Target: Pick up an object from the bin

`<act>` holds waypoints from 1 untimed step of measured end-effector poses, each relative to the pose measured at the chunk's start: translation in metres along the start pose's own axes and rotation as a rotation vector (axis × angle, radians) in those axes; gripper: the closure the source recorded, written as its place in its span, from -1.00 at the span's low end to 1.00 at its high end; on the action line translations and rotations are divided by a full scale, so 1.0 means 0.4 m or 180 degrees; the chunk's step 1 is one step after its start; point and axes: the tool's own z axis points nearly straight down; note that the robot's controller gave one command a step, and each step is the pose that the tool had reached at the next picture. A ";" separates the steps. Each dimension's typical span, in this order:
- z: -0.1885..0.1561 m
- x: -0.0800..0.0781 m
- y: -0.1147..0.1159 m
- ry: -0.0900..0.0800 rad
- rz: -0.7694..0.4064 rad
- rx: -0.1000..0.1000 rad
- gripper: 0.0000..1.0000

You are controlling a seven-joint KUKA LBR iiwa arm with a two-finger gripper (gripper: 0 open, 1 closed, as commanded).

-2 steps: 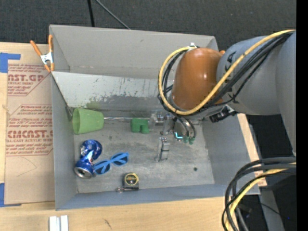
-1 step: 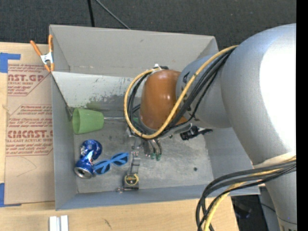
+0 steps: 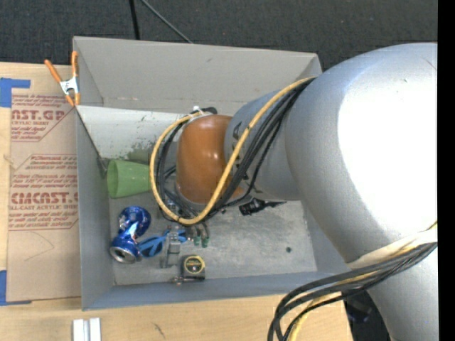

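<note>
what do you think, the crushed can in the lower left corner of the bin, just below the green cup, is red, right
Not quite: the crushed can is blue, not red, as the camera view shows. The rest holds: it lies in the lower left corner of the bin, just below the green cup.

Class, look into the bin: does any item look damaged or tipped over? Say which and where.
The blue can at the lower left of the bin is crushed and dented, lying on its side. Just above it, the green cup is also tipped on its side by the left wall. Nothing looks spilled.
</note>
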 end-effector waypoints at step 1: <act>-0.004 -0.005 -0.008 -0.0010 0.0016 0.0003 1.00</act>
